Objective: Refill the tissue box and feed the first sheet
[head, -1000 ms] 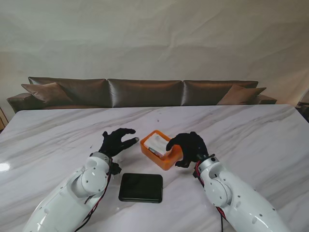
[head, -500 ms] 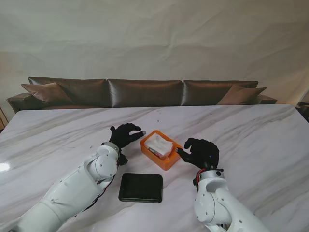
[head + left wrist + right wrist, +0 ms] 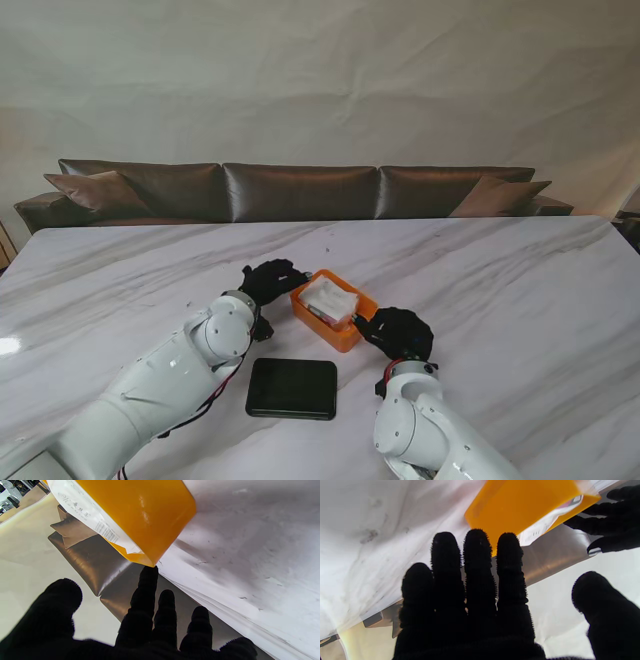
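An open orange tissue box (image 3: 340,326) sits mid-table with a white plastic-wrapped tissue pack (image 3: 328,296) inside it. My left hand (image 3: 272,280) rests by the box's left far side with its fingers spread and open. In the left wrist view the index fingertip (image 3: 148,573) meets the corner of the box (image 3: 140,512), and the pack's printed wrapper (image 3: 85,512) overhangs the rim. My right hand (image 3: 398,332) lies open against the box's right near corner. Its fingers (image 3: 475,555) reach to the box wall (image 3: 525,507), with the left hand (image 3: 607,517) beyond.
A flat black rectangular lid (image 3: 292,388) lies on the marble table (image 3: 520,280), nearer to me than the box and between my arms. A brown sofa (image 3: 300,190) runs along the table's far edge.
The left hand has moved right, up to the box's left side. The right hand drew away to the right, then came back in against the box's near right corner.
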{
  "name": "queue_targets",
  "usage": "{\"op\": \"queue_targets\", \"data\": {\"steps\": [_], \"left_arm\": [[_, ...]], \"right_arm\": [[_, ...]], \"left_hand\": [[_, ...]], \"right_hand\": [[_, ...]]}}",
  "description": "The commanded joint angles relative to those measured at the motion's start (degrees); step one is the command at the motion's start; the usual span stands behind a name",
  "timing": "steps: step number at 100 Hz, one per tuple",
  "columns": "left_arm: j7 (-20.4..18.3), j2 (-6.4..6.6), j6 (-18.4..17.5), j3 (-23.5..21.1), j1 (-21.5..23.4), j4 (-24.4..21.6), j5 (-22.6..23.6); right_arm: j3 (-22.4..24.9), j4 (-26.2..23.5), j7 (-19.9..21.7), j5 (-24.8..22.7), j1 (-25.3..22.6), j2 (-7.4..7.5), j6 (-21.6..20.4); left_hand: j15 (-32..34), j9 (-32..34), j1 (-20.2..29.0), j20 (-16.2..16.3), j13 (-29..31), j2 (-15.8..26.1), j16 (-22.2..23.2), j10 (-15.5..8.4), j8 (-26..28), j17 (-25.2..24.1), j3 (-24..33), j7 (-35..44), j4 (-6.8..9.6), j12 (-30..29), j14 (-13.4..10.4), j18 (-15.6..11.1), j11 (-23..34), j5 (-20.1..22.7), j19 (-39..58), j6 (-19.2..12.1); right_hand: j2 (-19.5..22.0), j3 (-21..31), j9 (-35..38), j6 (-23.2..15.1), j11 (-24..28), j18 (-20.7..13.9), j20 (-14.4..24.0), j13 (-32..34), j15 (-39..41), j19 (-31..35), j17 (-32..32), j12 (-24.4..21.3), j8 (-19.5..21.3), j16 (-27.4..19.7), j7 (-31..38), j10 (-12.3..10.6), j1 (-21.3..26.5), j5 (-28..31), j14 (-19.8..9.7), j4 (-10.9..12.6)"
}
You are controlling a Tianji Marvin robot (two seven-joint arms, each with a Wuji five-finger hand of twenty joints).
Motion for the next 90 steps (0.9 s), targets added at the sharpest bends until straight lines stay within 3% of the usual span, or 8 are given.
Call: {"op": "queue_targets", "data": {"steps": [1,27,70,90], "left_arm": [[-0.86,-0.35,-0.17,0.0,0.51,-0.52,-0.05],[-2.26,1.1,0.61,-1.33,2.99,-3.72,0.44],[-3.87,4.71,4.87,-7.45,11.46,-14.4,3.54],[-3.34,5.53,6.03,-10.23,15.31,-18.24,4.69]], "right_arm": [[-0.41,1.47,1.54,0.51,0.85,-0.57,-0.2],[-1.98,6.68,1.34,4.4,4.92,-1.71,-2.71],[-5.34,14.55,1.77,6.98,11.96,-2.84,-6.83],[-6.73,18.11,1.48,8.49,14.49,-3.65,-8.63]], "left_hand": [[-0.85,-2.84,-1.51,1.44,-3.19,2.48,0.69,-0.35,-0.78,-0.77,-1.59,0.35,2.2,-0.01,-1.72,-2.16,-0.4,2.27,59.56,1.15],[1.39,-2.88,-1.37,3.49,-2.43,2.26,1.49,0.3,-0.39,-0.6,-0.92,1.51,2.04,1.46,-0.96,-1.98,4.44,6.78,60.22,1.92],[3.51,-2.25,-1.16,3.62,-1.73,2.17,1.41,1.14,-0.48,-0.51,-0.33,1.44,1.91,2.41,0.38,-1.58,7.01,7.63,61.51,2.38],[4.86,-1.21,-1.0,3.63,-1.44,2.03,1.44,1.5,-0.58,-0.47,0.07,1.24,1.92,2.54,0.93,-1.4,7.35,7.53,62.51,2.49]], "right_hand": [[1.57,-0.01,2.44,0.7,0.6,-0.34,0.82,1.46,1.92,2.39,-0.42,1.2,0.51,0.79,0.23,1.32,-0.67,1.7,2.71,1.48],[1.06,1.68,2.76,0.65,0.18,-0.26,0.43,1.3,1.79,2.1,-0.76,1.59,0.98,0.57,-0.1,1.35,0.22,2.28,2.69,1.42],[-0.15,2.68,2.73,-0.34,0.2,-1.1,-0.03,1.13,1.49,1.84,-0.92,2.29,1.95,0.22,-0.07,0.45,1.15,2.37,1.58,1.31],[-1.39,3.55,2.81,-0.67,0.19,-1.41,-0.2,1.1,1.19,1.68,-0.99,2.45,2.21,0.0,-0.11,0.16,1.45,2.34,1.22,1.04]]}}
